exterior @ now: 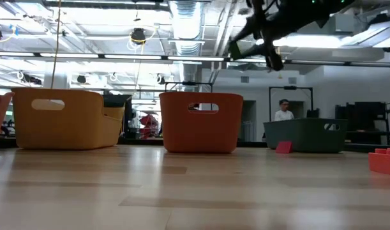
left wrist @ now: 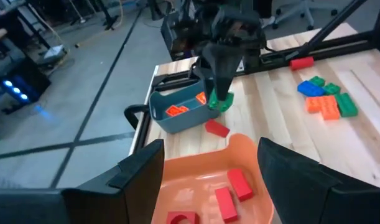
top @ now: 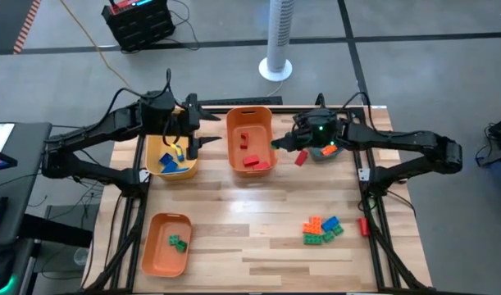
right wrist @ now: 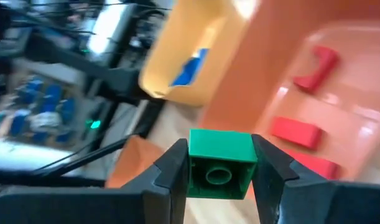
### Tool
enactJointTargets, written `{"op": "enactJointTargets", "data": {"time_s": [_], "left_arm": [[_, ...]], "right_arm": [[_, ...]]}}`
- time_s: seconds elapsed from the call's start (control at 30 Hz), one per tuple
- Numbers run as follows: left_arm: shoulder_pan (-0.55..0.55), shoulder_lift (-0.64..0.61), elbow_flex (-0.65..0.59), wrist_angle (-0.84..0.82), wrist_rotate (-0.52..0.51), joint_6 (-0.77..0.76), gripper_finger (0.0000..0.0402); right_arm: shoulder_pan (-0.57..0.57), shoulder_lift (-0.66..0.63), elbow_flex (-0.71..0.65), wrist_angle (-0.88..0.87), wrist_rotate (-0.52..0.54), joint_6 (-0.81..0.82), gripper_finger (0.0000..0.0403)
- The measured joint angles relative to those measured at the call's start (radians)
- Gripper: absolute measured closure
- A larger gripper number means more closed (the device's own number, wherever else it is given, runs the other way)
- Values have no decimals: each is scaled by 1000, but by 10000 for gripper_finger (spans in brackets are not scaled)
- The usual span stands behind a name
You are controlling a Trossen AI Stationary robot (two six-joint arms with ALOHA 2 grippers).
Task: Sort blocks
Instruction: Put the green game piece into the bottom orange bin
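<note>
Blocks mostly sorted: green ones in the orange bin (top: 166,244) at the near left, blue in the yellow bin (top: 173,154), red in the middle orange bin (top: 249,139), orange in the teal bin (left wrist: 180,112). Left pincer (top: 190,124) hangs wide and empty between the yellow and middle bins. Right pincer (right wrist: 219,163) is raised beside the middle bin, clamped on a green block (right wrist: 221,163). One red block (top: 300,158) lies loose on the surface (top: 250,213) beside the teal bin; a mixed pile (top: 322,229) waits at the near right.

Risks, as judged: the green bin sits across the surface, so a long carry could slip the block; releasing too soon would drop it among the reds; the left arm stands near the path.
</note>
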Motion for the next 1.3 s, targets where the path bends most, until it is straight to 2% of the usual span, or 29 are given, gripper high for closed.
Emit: {"op": "enactJointTargets", "data": {"time_s": [0.17,0.33,0.43,0.67,0.9,1.03,1.3], "left_arm": [[-7,0,0,8,1,-34,150],[-47,23,0,89,-3,65,150],[-67,62,-1,143,-19,105,150],[-99,159,-1,250,-93,43,150],[-105,164,0,332,-136,36,150],[-111,164,0,321,-123,61,150],[-115,164,0,341,-15,71,150]], "right_arm": [[-6,8,-1,190,-65,3,263],[5,43,1,457,-68,91,263],[31,86,25,546,-42,119,263],[81,189,210,498,-30,51,263],[86,225,285,430,-39,28,264],[96,225,285,432,-46,31,264],[108,225,285,447,-65,36,262]]}}
